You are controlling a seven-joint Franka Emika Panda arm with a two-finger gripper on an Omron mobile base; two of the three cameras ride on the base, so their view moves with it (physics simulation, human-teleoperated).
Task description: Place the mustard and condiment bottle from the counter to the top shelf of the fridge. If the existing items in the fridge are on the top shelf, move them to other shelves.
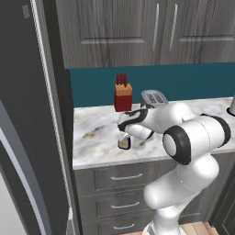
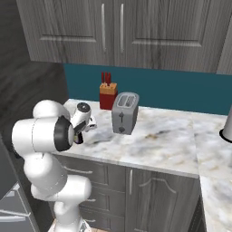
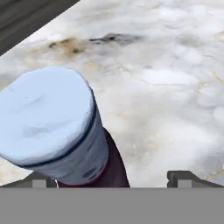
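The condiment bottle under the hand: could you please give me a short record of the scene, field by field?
condiment bottle: upright on the counter, near its front edge; the hand view shows a pale cap over a dark body
gripper: open, just above the bottle, fingertips on either side of it, not closed on it
toaster: on the counter, behind the arm
knife block: red, against the teal backsplash
fridge: left of the counter

Condiment bottle on counter

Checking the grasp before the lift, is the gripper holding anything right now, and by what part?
Nothing is held. The gripper is open, with the condiment bottle standing close by its left fingertip on the counter.
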